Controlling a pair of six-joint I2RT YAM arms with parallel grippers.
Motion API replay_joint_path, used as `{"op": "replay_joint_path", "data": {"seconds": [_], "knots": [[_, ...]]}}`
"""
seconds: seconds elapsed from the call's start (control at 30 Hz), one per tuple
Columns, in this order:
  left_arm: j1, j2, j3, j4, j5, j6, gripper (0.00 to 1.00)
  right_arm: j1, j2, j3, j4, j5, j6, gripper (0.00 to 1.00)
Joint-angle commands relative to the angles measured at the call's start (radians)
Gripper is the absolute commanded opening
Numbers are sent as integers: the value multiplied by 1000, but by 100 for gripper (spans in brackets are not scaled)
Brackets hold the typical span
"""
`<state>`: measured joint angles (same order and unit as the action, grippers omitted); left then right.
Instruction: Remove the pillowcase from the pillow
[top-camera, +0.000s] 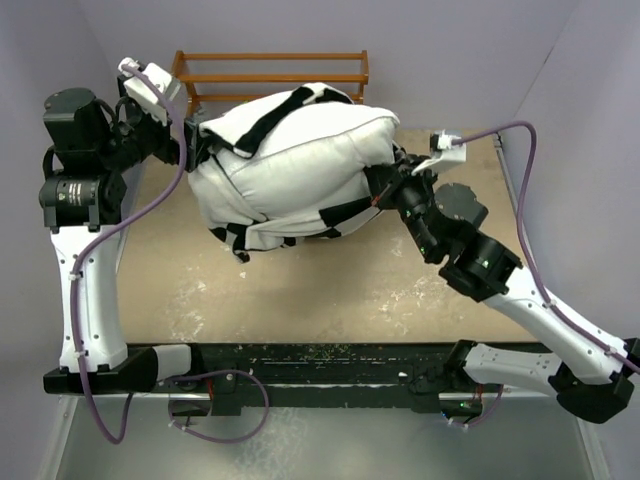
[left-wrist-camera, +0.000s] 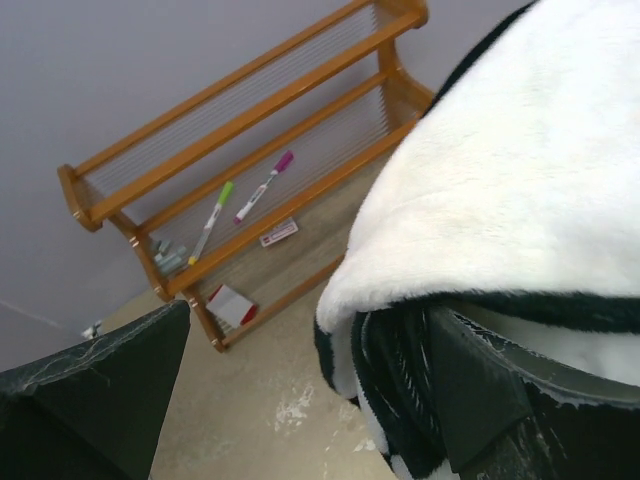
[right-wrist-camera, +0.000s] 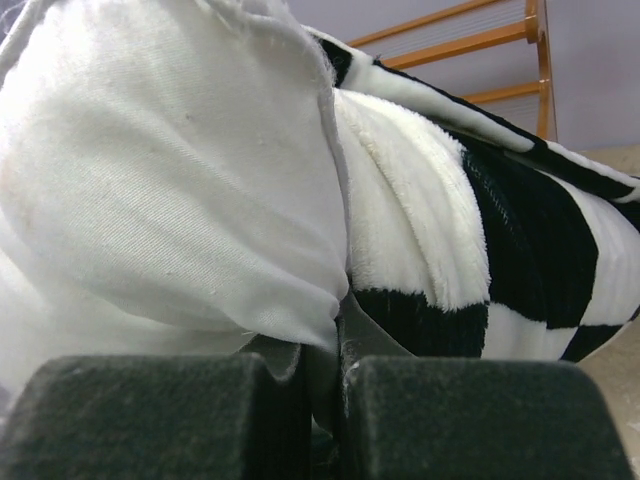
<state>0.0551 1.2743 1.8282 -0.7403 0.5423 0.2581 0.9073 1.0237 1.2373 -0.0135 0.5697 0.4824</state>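
Observation:
The plump white pillow (top-camera: 310, 165) is held up in the air over the middle of the table. The black-and-white checkered pillowcase (top-camera: 262, 236) is bunched under and around its left and far sides. My right gripper (top-camera: 385, 186) is shut on the pillow's right corner; in the right wrist view the gripper (right-wrist-camera: 335, 345) pinches plain white cloth (right-wrist-camera: 180, 200), with the fleecy pillowcase (right-wrist-camera: 520, 230) just beside it. My left gripper (top-camera: 192, 150) is at the bundle's left end. Its jaws stand wide apart (left-wrist-camera: 305, 335), and the pillowcase's edge (left-wrist-camera: 400, 300) lies against the right finger (left-wrist-camera: 500, 390).
A wooden rack (top-camera: 270, 68) stands at the back against the wall, just behind the bundle. The left wrist view shows it (left-wrist-camera: 250, 150) holding a green marker (left-wrist-camera: 212, 220), a purple marker (left-wrist-camera: 265, 186) and a small red-and-white card (left-wrist-camera: 232, 305). The tan tabletop (top-camera: 330, 290) shows in front.

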Motion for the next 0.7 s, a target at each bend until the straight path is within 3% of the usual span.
{"op": "replay_joint_path", "data": {"seconds": [0.0, 0.13, 0.3, 0.53, 0.67], "knots": [[17, -47, 58, -65, 183, 47, 99, -71, 44, 128, -39, -34, 68, 0], [17, -107, 44, -56, 228, 40, 99, -87, 118, 218, -84, -31, 41, 0], [17, -130, 136, -52, 218, -39, 99, -103, 165, 297, -89, -54, -4, 0], [18, -76, 173, 86, 341, -82, 99, -104, 174, 270, 38, -382, -61, 0], [17, 59, 336, -33, 367, 14, 99, -104, 180, 266, 33, -453, -80, 0]]}}
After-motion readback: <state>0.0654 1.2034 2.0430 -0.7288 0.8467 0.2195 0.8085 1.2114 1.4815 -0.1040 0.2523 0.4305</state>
